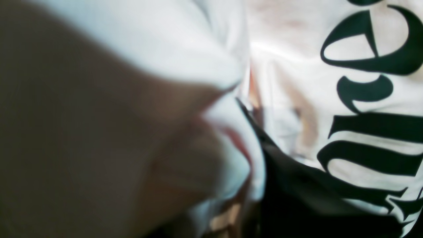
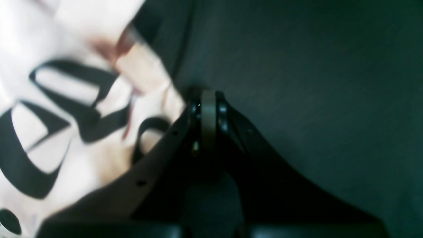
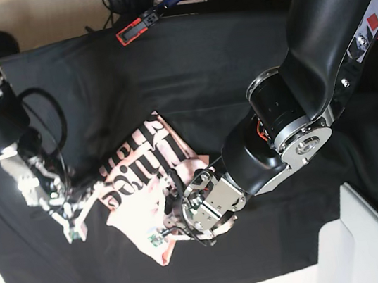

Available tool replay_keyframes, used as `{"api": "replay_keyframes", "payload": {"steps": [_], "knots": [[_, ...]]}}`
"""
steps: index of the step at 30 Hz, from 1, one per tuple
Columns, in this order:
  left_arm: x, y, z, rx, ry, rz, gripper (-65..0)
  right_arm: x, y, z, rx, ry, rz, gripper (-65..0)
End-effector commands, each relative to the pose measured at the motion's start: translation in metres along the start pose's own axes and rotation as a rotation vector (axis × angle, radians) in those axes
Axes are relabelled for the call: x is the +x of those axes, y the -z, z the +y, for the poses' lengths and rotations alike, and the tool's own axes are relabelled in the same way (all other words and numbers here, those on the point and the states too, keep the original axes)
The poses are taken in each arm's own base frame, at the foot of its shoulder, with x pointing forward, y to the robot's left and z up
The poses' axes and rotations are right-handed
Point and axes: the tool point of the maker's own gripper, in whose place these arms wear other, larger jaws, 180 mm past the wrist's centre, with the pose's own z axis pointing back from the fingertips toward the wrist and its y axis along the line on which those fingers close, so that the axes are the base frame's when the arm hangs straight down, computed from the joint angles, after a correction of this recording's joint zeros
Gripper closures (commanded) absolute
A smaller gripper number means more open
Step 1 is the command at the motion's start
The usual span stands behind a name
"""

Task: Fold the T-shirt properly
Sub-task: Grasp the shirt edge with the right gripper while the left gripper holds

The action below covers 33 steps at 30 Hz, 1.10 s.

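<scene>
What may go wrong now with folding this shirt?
1. The T-shirt lies bunched and crooked, so a fold made now would likely come out uneven.
2. The right gripper looks shut beside the shirt's edge on the black tablecloth; it may hold no cloth, or drag the tablecloth.

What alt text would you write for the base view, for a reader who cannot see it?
Two robot arms work on a crumpled pale pink T-shirt with black lettering, lying on a black tablecloth. The left hand is at its lower edge, and the right hand is at its other side.
</scene>
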Motion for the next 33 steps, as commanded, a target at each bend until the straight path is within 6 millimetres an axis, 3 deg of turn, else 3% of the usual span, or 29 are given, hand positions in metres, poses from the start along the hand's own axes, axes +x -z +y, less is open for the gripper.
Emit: {"api": "replay_keyframes", "payload": {"steps": [1,15,20,25,28,33], "knots": [[0.027,-0.007,0.015,0.030,0.010,-0.058,0.0,0.024,-0.003,-0.005,-0.004,0.001,-0.055,0.0],[0.050,-0.009,0.026,0.104,0.000,-0.201,0.0,-0.057,0.000,0.003,0.008,0.015,0.092,0.0],[0.057,-0.011,0.028,0.120,0.002,-0.239,0.0,-0.067,-0.009,0.032,0.067,0.010,0.095,0.0],[0.058,-0.011,0.027,0.118,0.002,-0.243,0.0,-0.069,-0.022,0.047,0.037,0.047,0.064,0.0],[0.059,-0.011,0.026,0.116,0.002,-0.248,0.0,-0.061,-0.027,0.059,0.063,0.047,0.035,0.0],[0.059,-0.008,0.014,0.097,-0.007,-0.301,0.0,-0.067,-0.034,0.070,0.088,0.049,0.061,0.0]]}}
